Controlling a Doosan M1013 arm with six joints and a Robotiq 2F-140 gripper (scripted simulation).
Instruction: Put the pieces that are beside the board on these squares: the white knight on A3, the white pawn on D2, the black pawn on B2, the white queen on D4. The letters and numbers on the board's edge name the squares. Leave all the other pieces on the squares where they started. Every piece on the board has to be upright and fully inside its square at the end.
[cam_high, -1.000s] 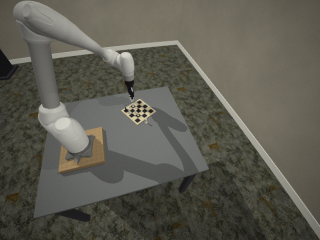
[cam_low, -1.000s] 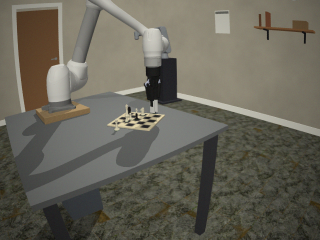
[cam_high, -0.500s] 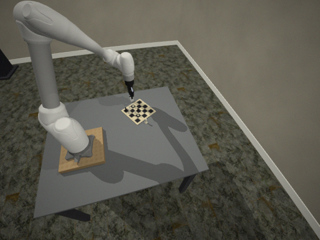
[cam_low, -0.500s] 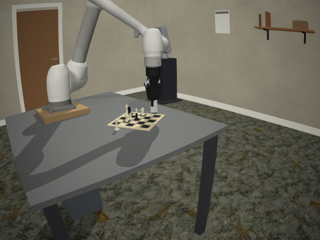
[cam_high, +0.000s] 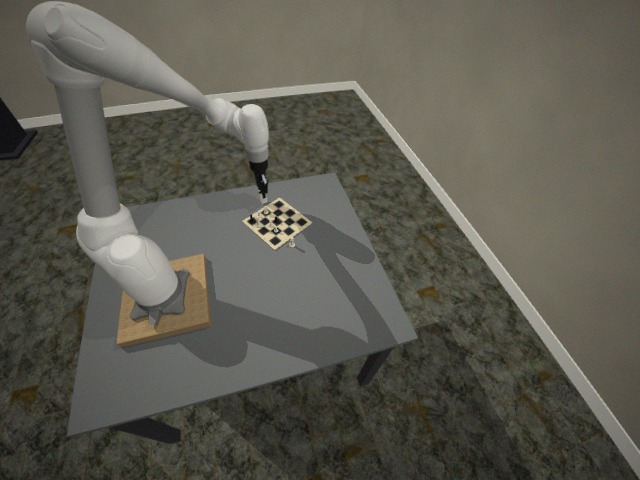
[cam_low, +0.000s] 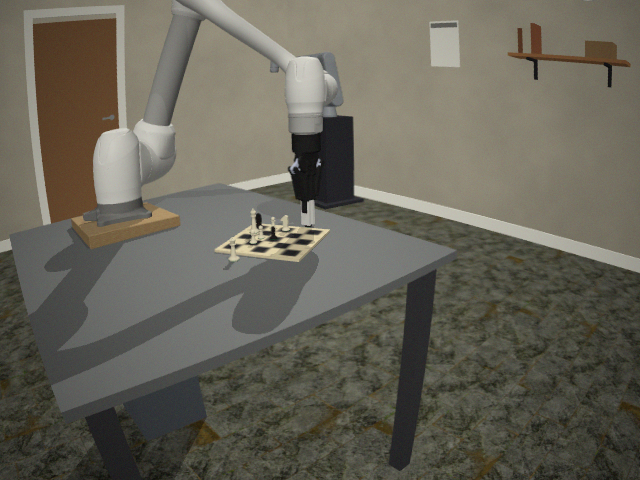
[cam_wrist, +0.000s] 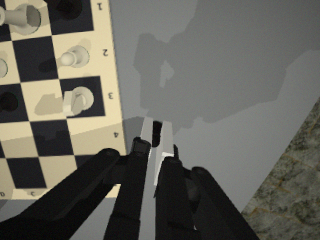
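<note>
While the nearly closed gripper (cam_wrist: 159, 139) pinches the black pawn (cam_wrist: 158, 127) beside the chessboard (cam_wrist: 112, 40), 1 white pawn (cam_low: 233, 251) also waits on the worktop (cam_low: 155, 289).

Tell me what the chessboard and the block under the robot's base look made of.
Chessboard: probably pale wood with matte black squares, since the tan is flat and shows no gloss. Base block: likely wood, given its tan colour, faint grain-like texture and matte surface.
</note>
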